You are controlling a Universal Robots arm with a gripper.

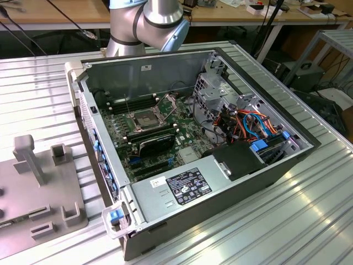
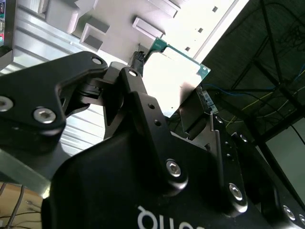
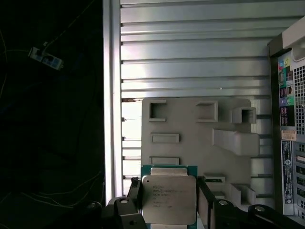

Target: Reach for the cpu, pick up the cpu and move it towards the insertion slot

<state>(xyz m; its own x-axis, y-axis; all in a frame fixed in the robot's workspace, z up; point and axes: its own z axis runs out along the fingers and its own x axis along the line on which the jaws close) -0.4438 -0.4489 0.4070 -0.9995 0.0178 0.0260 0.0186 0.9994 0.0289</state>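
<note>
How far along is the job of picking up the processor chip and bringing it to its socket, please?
Done: the chip is picked up, clamped in the gripper. In hand: it hangs above the grey holder plate, which lies beside the computer case. Left: the trip to the socket, which looks empty inside the case in the exterior view.

Exterior view: I log even overhead light, sheen on the ribbed table [image 1: 309, 221], and shadow inside the case [image 1: 144, 74], upper centre of frame.
Second wrist view: glare whites out the cpu [image 2: 177, 78] face; the gripper [image 2: 169, 88] is near black.
First wrist view: I read bright table bands, with darkness beyond the table edge.
</note>
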